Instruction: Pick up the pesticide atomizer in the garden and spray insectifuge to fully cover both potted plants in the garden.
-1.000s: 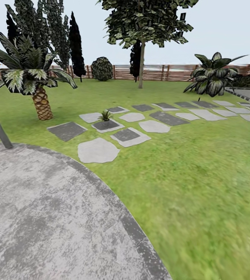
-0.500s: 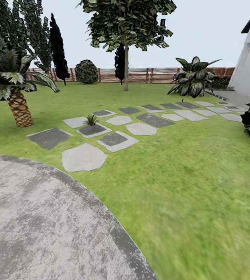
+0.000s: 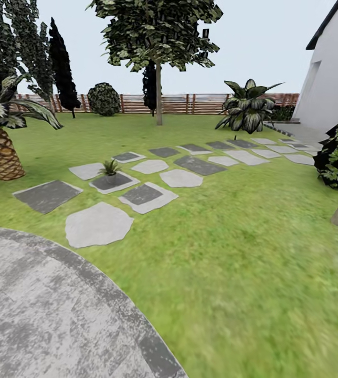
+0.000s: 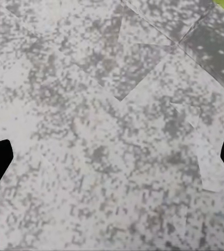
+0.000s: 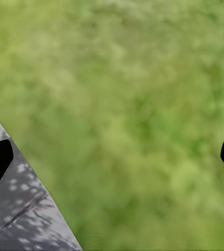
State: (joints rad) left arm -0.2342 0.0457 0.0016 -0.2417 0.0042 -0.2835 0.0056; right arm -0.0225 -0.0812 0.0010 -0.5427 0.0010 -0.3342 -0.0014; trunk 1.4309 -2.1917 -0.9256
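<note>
Both end effectors, the left [image 4: 112,157] over the patio [image 3: 38,310] and the right [image 5: 112,157] over lawn [image 3: 253,252], are hanging wide open and empty; one potted plant [image 3: 109,169] is standing well ahead, left of centre.

Lawn [image 3: 253,252]: green grass, open, running back to the fence
Patio [image 3: 38,315]: round, mottled grey paving with a darker rim, at the near left corner
Stepping stones [image 3: 98,224]: pale and dark grey slabs in a loose path across the lawn
Fence [image 3: 190,103]: brown slatted wood along the far edge
Palm [image 3: 1,152]: scaly trunk, left edge
Tree [image 3: 158,94]: slim trunk, before the fence
Building wall [image 3: 329,89]: white, far right
Sky: pale, even daylight
</note>
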